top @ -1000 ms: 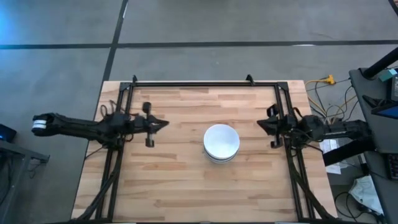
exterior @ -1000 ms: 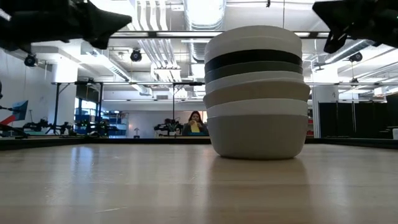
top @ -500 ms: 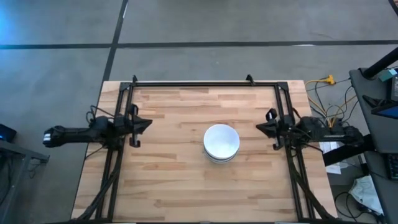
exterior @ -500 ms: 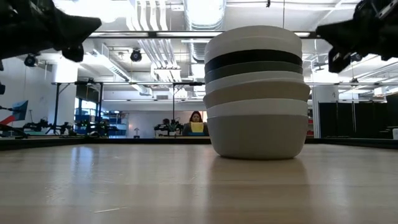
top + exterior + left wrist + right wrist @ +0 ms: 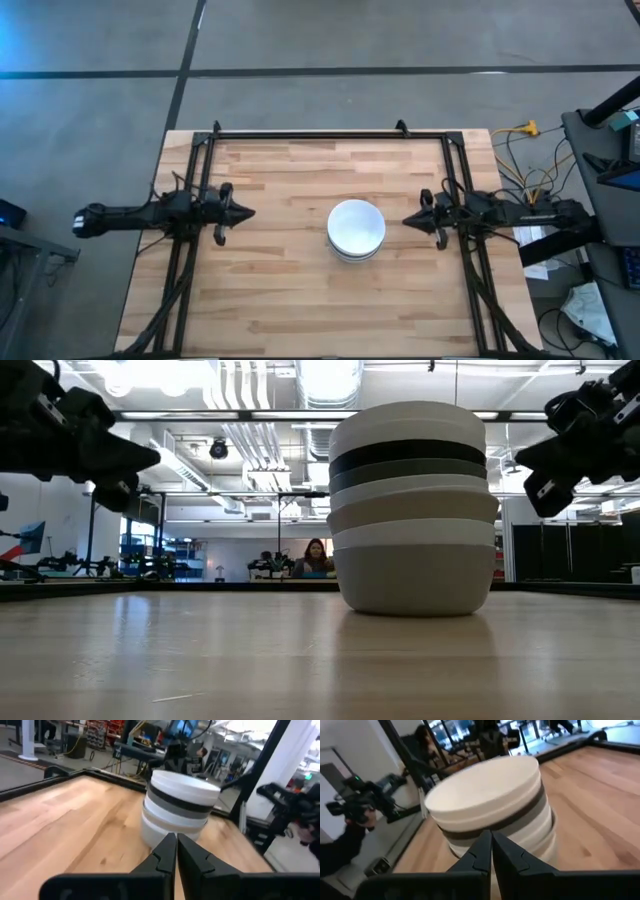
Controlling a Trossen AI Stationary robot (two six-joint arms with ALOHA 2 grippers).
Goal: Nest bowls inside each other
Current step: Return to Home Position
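Low view puts bare table (image 5: 200,660) wood nearest. A little farther in stand the bowls (image 5: 413,510), all nested into one upright stack. Pale bowls make up the lower part, a grey band and then a glossy black band show above the middle, and white bowls cap it. Each visible rim sits level in the one below. Both arms hang above the table on either side of the stack, apart from it and from the wood. Far behind, past the table's far edge, a person (image 5: 316,557) sits in the room.

In the high view the bowls (image 5: 356,230) stand slightly toward the right edge from the middle of the table (image 5: 280,300), and the inside of the top white bowl shows, with the edges of bowls under it along its near side. The left claw (image 5: 247,212) hovers about midway between the left edge and the stack, pointing at it and well apart from it. The right claw (image 5: 408,222) hovers between the stack and the right edge, also pointing at the stack, near it but not touching. A black frame (image 5: 330,133) borders the table on three sides.

The left wrist view shows the left claw (image 5: 176,837) closed on itself, tips pressed together, with the stack beyond. The right wrist view shows the right claw (image 5: 490,836) likewise closed, tips together, aimed at the bowls (image 5: 490,795).
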